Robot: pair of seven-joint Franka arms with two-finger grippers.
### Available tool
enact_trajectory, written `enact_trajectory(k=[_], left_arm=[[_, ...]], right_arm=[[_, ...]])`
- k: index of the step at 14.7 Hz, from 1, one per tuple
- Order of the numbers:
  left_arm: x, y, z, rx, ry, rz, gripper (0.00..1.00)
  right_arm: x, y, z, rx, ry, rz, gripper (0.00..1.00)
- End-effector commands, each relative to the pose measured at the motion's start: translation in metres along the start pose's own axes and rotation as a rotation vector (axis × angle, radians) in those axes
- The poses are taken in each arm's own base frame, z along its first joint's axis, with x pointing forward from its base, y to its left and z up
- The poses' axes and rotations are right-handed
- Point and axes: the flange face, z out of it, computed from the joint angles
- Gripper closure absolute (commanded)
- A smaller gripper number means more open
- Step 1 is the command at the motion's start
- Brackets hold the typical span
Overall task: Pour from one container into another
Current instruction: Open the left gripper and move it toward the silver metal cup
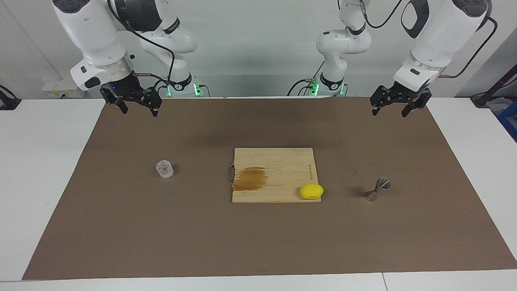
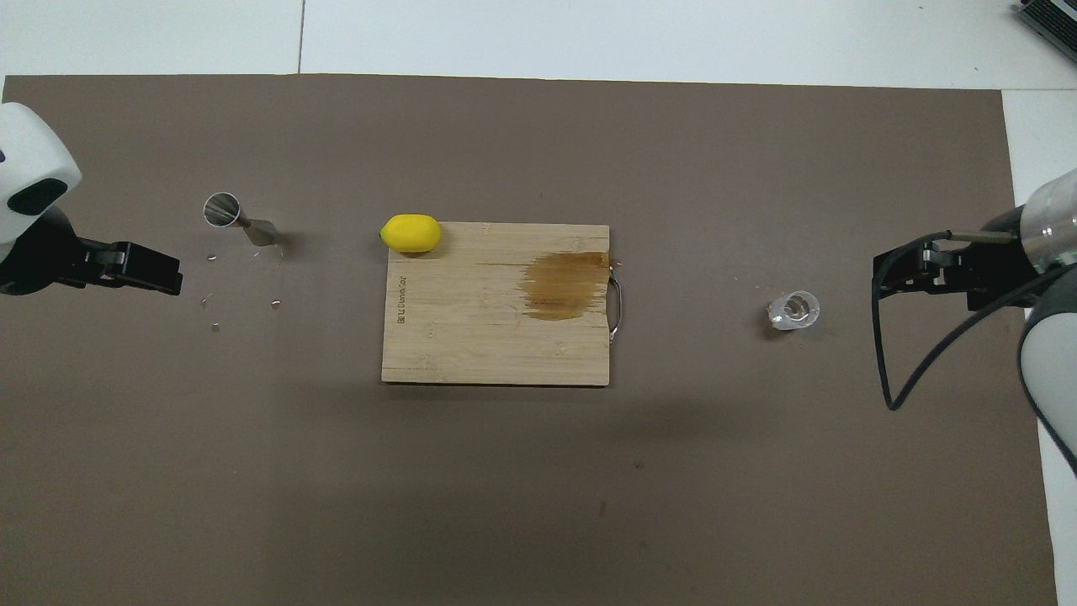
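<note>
A plain brown mat covers the white counter. The cup is clear glass, the jigger silver-grey metal. The board is pale striped wood with a dark brown stain by its handle end; a bright yellow lemon sits at one corner. Both arms are white, with a black left gripper and black right gripper
</note>
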Motion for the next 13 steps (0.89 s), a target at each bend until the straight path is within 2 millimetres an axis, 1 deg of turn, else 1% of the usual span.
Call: enact_trajectory(k=[1, 2, 3, 5, 6, 7, 8, 9, 10, 11, 13], left_arm=[[0.029, -0.005, 0.024, -0.046, -0.091, -0.01, 0.0], [0.047, -0.01, 0.037, -0.057, -0.161, -0.023, 0.0], [0.06, -0.014, 0.039, -0.061, -0.191, -0.074, 0.0], [0.068, -0.024, 0.049, -0.128, -0.209, -0.24, 0.0], [0.07, -0.042, 0.054, -0.174, -0.217, -0.338, 0.0], [0.072, -0.049, 0.057, -0.218, -0.222, -0.437, 0.0], [0.073, -0.064, 0.067, -0.27, -0.23, -0.548, 0.0], [0.072, -0.077, 0.075, -0.324, -0.227, -0.65, 0.0], [0.067, -0.093, 0.086, -0.365, -0.233, -0.757, 0.0], [0.057, -0.109, 0.093, -0.416, -0.234, -0.859, 0.0], [0.036, -0.143, 0.117, -0.524, -0.228, -1.074, 0.0]], right_arm=[[-0.006, 0.004, -0.001, 0.024, -0.007, -0.01, 0.0], [-0.006, 0.004, -0.001, 0.024, -0.007, -0.01, 0.0], [-0.006, 0.004, -0.001, 0.024, -0.007, -0.01, 0.0], [-0.006, 0.004, -0.001, 0.024, -0.007, -0.01, 0.0], [-0.006, 0.004, -0.001, 0.024, -0.007, -0.01, 0.0], [-0.006, 0.004, -0.001, 0.024, -0.007, -0.01, 0.0], [-0.006, 0.004, -0.001, 0.024, -0.007, -0.01, 0.0], [-0.006, 0.004, -0.001, 0.024, -0.007, -0.01, 0.0], [-0.006, 0.004, -0.001, 0.024, -0.007, -0.01, 0.0], [-0.006, 0.004, -0.001, 0.024, -0.007, -0.01, 0.0], [-0.006, 0.004, -0.001, 0.024, -0.007, -0.01, 0.0]])
